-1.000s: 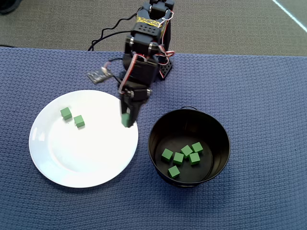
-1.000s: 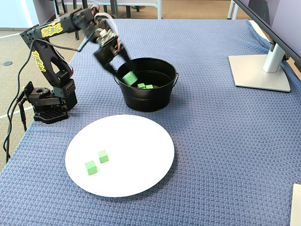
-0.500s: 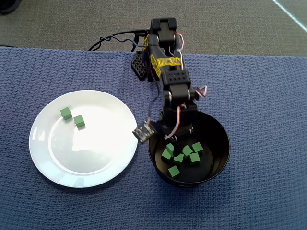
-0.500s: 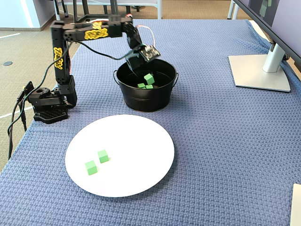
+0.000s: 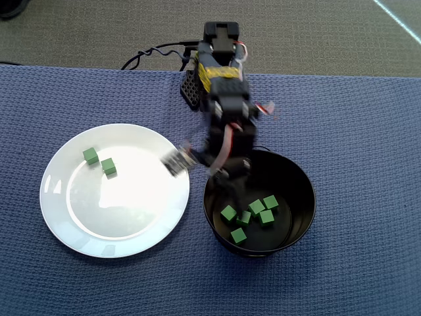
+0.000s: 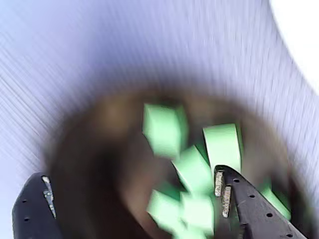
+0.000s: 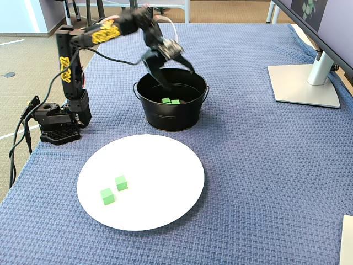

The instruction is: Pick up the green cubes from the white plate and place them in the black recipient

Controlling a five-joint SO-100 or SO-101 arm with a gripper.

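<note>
Two green cubes on white plate; perhaps seven in black recipient.

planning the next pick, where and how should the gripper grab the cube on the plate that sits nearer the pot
Take that green cube by two opposite flat side faces, coming straight down from above. It rests flat on the white plate, apart from the other cube, so there looks to be room for a finger on either side. The gripper is open over the black pot.
</note>
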